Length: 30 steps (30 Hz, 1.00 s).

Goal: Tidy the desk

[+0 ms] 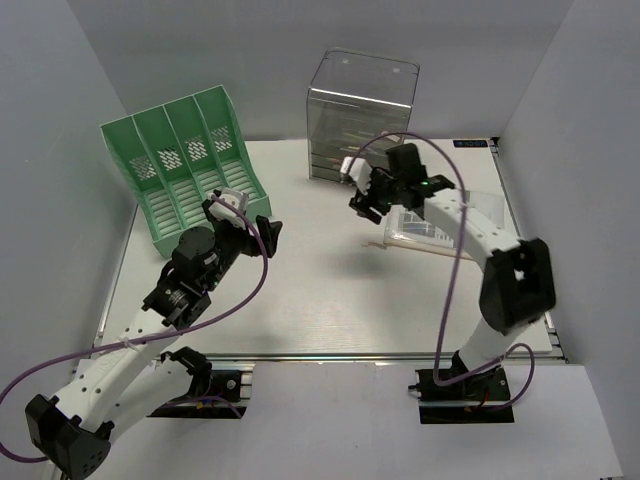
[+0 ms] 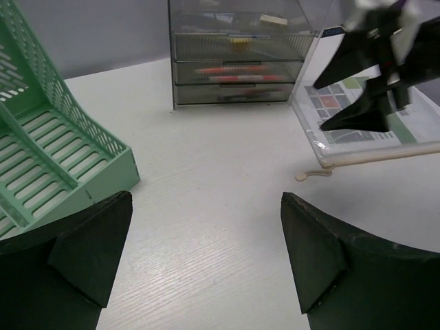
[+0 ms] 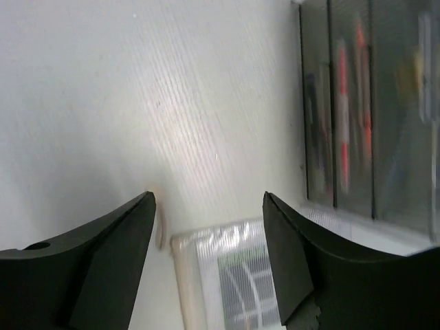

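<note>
The desk [image 1: 330,290] is a white tabletop with a silver rail along its near edge. My left gripper [image 1: 245,222] hovers beside the green file rack [image 1: 185,160], open wide with only bare desk [image 2: 206,158] between its fingers [image 2: 96,247]. My right gripper [image 1: 367,208] hangs open over the left end of a clear plastic folder [image 1: 440,220] holding a printed sheet. Nothing is between its fingers [image 3: 302,254]. In the right wrist view the folder's corner [image 3: 240,275] lies below the gripper [image 3: 208,198]. A small beige band [image 3: 160,227] lies next to that corner.
A clear plastic drawer box [image 1: 360,110] with pens in its drawers stands at the back centre. The green file rack [image 2: 41,151] has several slots and leans at the back left. Pale grey walls enclose the desk. The beige band [image 2: 313,174] lies off the folder's [image 2: 371,130] near-left corner.
</note>
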### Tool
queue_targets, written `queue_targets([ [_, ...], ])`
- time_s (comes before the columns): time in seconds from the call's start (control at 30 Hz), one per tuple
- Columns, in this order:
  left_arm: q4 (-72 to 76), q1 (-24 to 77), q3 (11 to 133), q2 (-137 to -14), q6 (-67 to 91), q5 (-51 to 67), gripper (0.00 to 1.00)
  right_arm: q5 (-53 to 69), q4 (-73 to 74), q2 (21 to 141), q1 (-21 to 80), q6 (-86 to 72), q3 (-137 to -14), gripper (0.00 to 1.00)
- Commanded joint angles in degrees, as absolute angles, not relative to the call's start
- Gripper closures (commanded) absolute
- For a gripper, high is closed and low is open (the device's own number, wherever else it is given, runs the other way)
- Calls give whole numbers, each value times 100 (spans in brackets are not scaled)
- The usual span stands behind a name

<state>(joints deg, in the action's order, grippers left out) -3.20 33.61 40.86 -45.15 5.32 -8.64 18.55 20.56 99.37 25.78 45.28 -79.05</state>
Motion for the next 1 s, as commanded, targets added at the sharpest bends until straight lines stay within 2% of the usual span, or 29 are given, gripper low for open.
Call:
queue_targets([
  [0.0, -141, 3375, 4087, -4561, 492, -580, 2, 2540, 2944, 9362, 2093, 4245, -7393, 30],
  [0.13, -141, 3375, 4087, -4597, 510, -536, 2, 1962, 3023, 8579, 1478, 4578, -6489, 26],
  [0.17, -132, 3375, 4087, -4597, 510, -536, 2, 1821, 3032, 8491, 1442, 4692, -6356, 11],
  [0.37, -141, 3375, 4087, -4605, 501, -510, 2, 941, 2664, 8270, 1151, 5229, -5784, 11],
  [0.6, -132, 3375, 4087, -4614, 492, -457, 2, 449, 2102, 8894, 1116, 5326, -5810, 12],
  [0.97, -141, 3322, 4113, -4597, 501, -360, 2, 299, 1793, 9580, 1116, 5282, -5959, 16],
])
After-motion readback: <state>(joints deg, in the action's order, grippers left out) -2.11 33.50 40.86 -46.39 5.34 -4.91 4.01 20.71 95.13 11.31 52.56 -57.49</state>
